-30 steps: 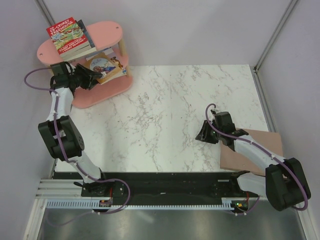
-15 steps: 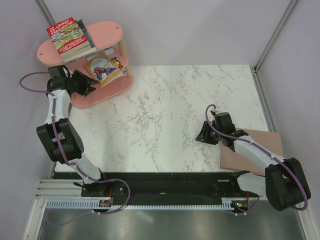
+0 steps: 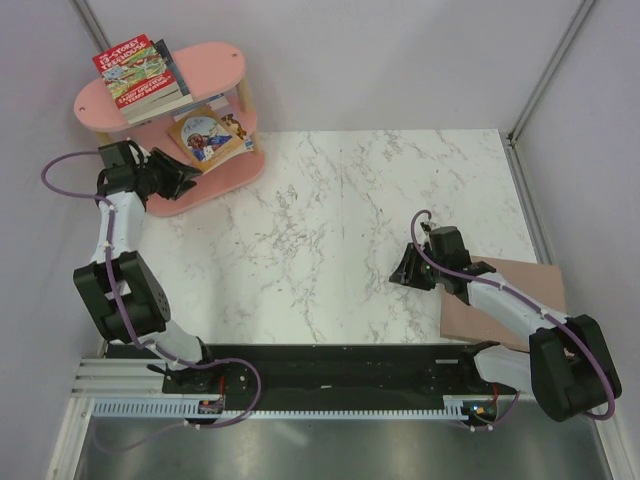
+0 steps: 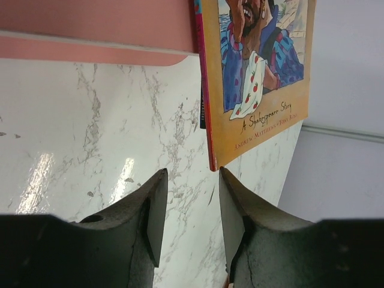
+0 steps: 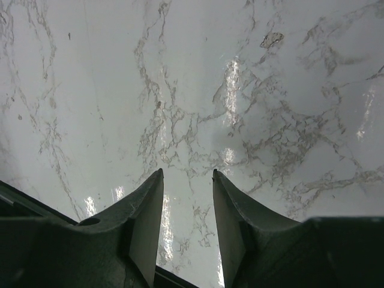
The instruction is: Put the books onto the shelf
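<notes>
I see the red treehouse book (image 3: 133, 68) topping a flat stack on the pink shelf (image 3: 215, 65)'s upper board; the orange-tan book (image 3: 205, 135) lies one board below, overhanging.

Scene lit brightly & evenly from overhead; shadows kept soft, faint. Glare streaks are seen on the marble table (image 5: 90, 90) in both wrist views. Left fingers (image 4: 150, 222) rendered dark, slightly soft close-up. Top view sharp, min. edge distortion.
</notes>
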Robot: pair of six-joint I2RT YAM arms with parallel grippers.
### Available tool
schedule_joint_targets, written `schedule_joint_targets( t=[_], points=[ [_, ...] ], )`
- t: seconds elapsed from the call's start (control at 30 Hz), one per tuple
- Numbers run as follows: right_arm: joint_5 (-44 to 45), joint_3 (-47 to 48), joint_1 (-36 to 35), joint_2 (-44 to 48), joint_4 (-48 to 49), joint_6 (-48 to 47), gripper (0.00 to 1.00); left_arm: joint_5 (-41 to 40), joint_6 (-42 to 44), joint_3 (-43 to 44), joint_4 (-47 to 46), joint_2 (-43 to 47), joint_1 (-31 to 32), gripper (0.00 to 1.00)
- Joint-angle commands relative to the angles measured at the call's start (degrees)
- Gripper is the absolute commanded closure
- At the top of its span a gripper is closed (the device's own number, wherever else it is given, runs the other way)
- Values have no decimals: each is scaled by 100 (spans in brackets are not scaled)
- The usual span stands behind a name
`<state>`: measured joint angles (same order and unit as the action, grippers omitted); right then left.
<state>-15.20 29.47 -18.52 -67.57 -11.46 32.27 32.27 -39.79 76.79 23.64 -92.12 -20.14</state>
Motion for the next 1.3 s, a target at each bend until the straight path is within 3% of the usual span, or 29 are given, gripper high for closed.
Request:
schedule_joint_targets(
  t=[0.0,0.3,0.7,0.97,1.27],
  points=[
    [-88,-56,-2,-2,197,69,54,183,-187,-182,-622,168,107,55],
    [-194,-135,-11,-46,232,69,54,42,-591,-446,-1230,203,274,61],
    [-282,-223,-11,-63,303,95,53,-46,-785,-613,-1581,308,300,98],
    [-325,-275,-11,-81,355,130,52,464,-486,-429,-1363,361,300,98],
    [-378,-355,-11,-107,452,165,52,52,-56,-209,-844,484,291,98]
  ],
)
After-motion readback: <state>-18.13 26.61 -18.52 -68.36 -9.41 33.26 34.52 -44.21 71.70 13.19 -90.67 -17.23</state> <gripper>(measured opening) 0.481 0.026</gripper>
